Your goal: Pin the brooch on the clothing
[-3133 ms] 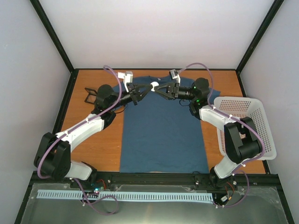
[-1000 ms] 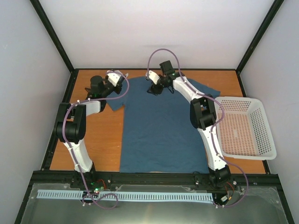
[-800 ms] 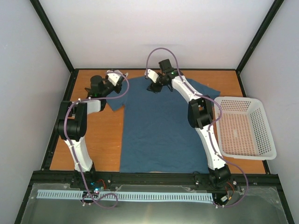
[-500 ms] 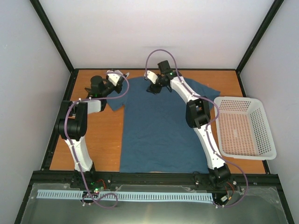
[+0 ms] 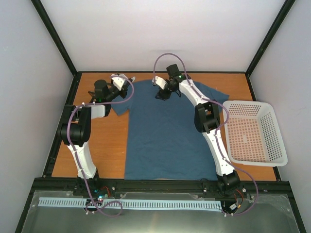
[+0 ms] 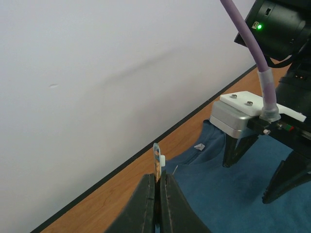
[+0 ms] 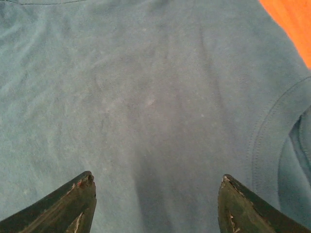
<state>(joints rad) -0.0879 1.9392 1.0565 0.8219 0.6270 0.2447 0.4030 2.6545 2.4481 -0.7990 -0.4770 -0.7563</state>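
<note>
Soft teal-blue T-shirt fabric [image 7: 155, 97] is spread across the frame; black two-finger gripper [image 7: 155, 206] is parted wide, lower edge; orange tabletop [image 7: 294, 22] is seen, upper right corner.

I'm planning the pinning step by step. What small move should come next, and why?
Probably lower the right gripper and pinch up a little fold of the T-shirt. Its jaws stand open over flat, bare fabric, while the left gripper is shut on the brooch, held off to one side. A raised fold would likely give the pin something to bite.
</note>
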